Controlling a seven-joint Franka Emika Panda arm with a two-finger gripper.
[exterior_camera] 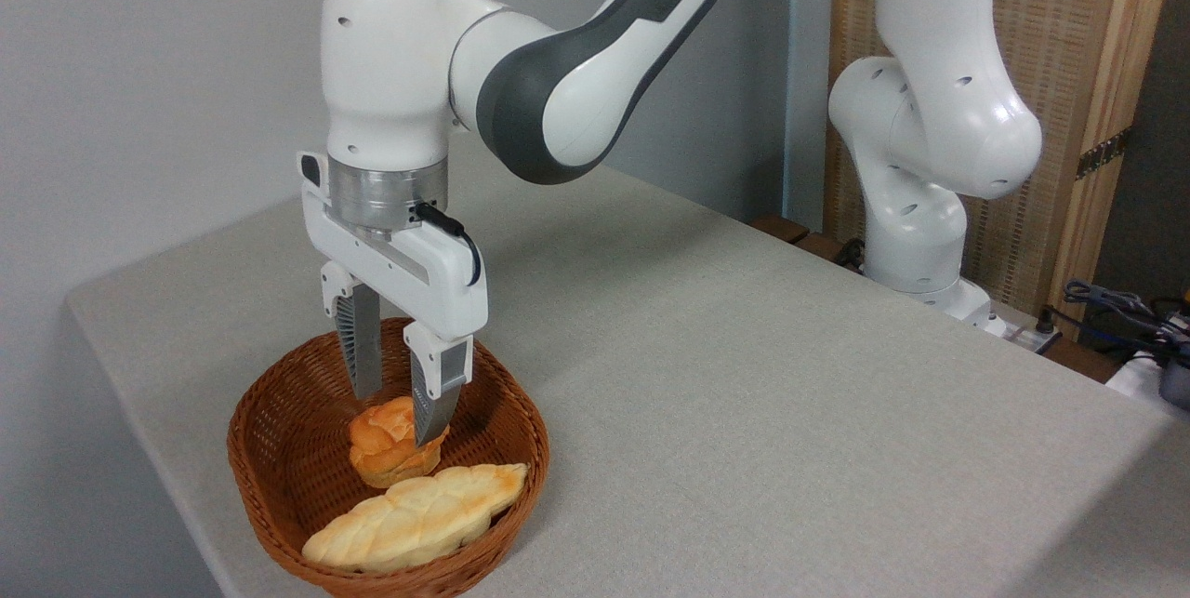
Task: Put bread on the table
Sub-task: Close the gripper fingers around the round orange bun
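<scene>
Brown woven wicker basket [279, 486] as landmark. Its raised rim walls in the contents all round; way in from above only. Inside: long pale braided loaf [416, 518] fills the near side, small round orange-golden bun [390, 451] behind it. Right of basket, light grey speckled table [762, 412] lies bare, wide passage.

Fixed, elevated oblique view across table [744, 412]

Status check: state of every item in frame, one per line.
gripper: fingers astride the bun, fully open; contact unclear
bread: small round bun, in the basket, not on the table
braided loaf: lying in the basket, in front of the bun, untouched
basket: upright on the table, near the front-left corner
table: carries the basket
</scene>
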